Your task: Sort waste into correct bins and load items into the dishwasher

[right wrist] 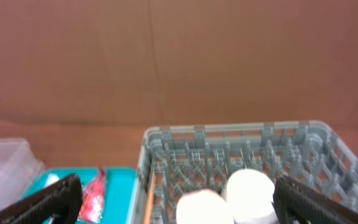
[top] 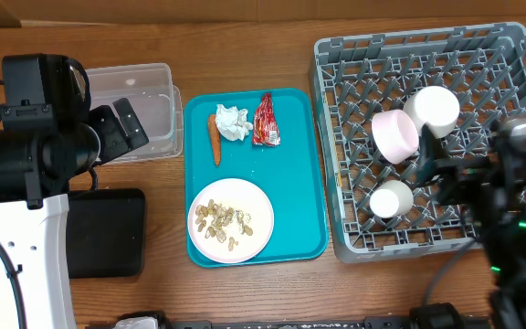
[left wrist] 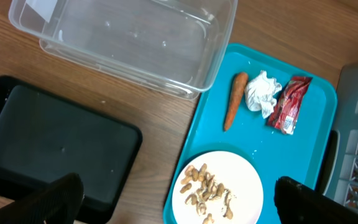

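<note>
The carrot [top: 215,139], the crumpled paper wad [top: 233,122] and the red wrapper [top: 266,120] lay side by side at the far end of the teal tray [top: 290,183], the wad in the middle. Nearer on that tray sat the white plate [top: 254,203], carrying beige food scraps [top: 224,220]. To the tray's left, the clear tub [top: 153,110] and the black tray [top: 108,233] stood on the worktop. To its right, the grey dish rack [top: 354,73] held a pink bowl [top: 394,135], a white bowl [top: 432,110] and a small cup [top: 392,199]. The left end effector [left wrist: 178,185] hung with fingers spread wide, holding nothing. The right end effector [right wrist: 176,185], by the rack, likewise stood apart and empty.
</note>
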